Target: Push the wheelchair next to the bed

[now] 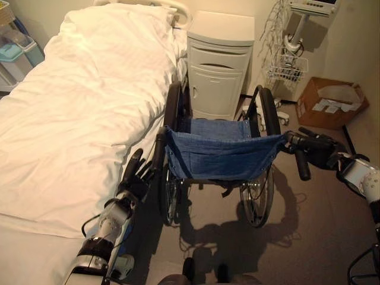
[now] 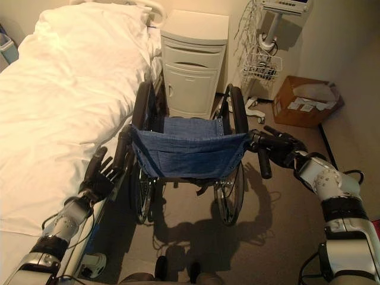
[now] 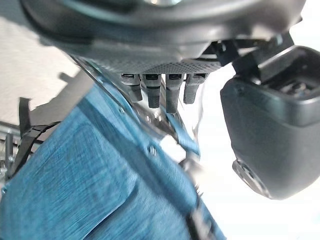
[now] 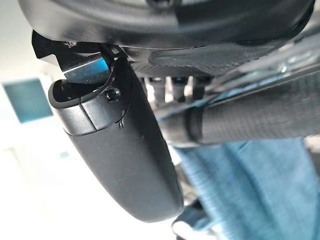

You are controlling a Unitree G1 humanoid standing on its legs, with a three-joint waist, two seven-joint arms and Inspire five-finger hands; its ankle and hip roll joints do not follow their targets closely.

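Beside the bed [image 1: 77,107], the wheelchair [image 1: 219,155] stands on the floor with its blue fabric back toward the robot and its seat facing the white bedside cabinet [image 1: 218,62], long axis running parallel to the mattress edge. Left wheel sits just beside the bed. Left hand [image 1: 135,175] is up at the left push handle, fingers straight and apart. Right hand [image 2: 284,148] is open at the right push handle. Cardboard box [image 1: 330,101] sits well off to the right.
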